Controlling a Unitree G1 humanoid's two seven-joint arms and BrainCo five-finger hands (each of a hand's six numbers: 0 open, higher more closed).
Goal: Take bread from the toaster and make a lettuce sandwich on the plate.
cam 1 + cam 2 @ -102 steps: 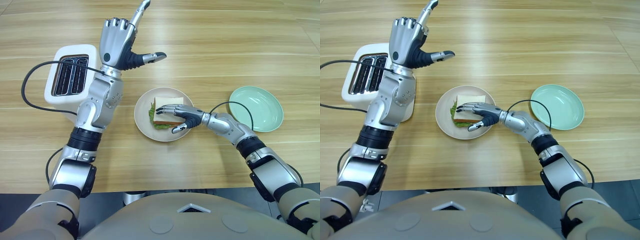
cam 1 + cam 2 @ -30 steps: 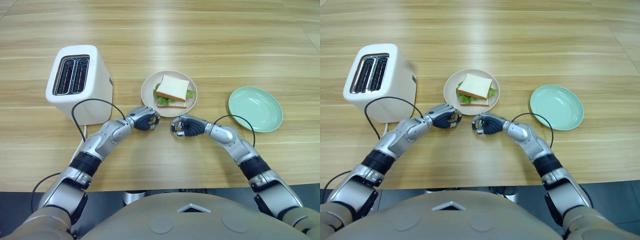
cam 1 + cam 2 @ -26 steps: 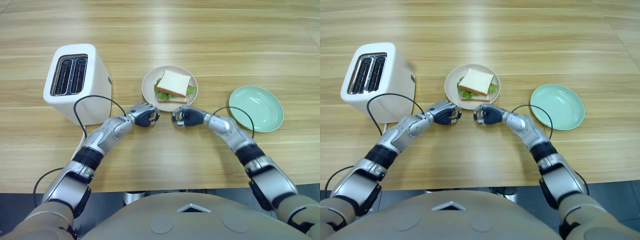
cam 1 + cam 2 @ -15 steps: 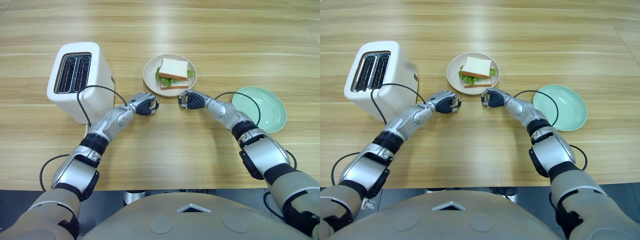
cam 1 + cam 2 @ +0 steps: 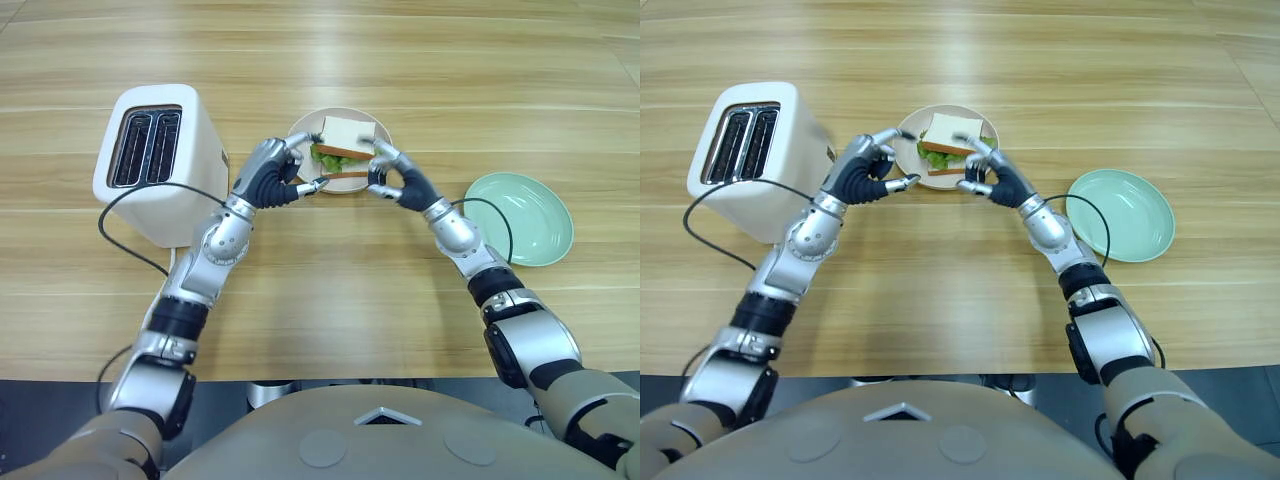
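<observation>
With the left robot hand [image 5: 272,178] and right robot hand [image 5: 398,180] opening — empty — flanking the plate [image 5: 305,126], we are aiming for even, gentle closing.

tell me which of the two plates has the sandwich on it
The beige plate, next to the toaster, carries the sandwich; the green plate lies farther right.

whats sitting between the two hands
The beige plate with the lettuce sandwich sits between the left hand and right hand, seen in both eye views.
</observation>
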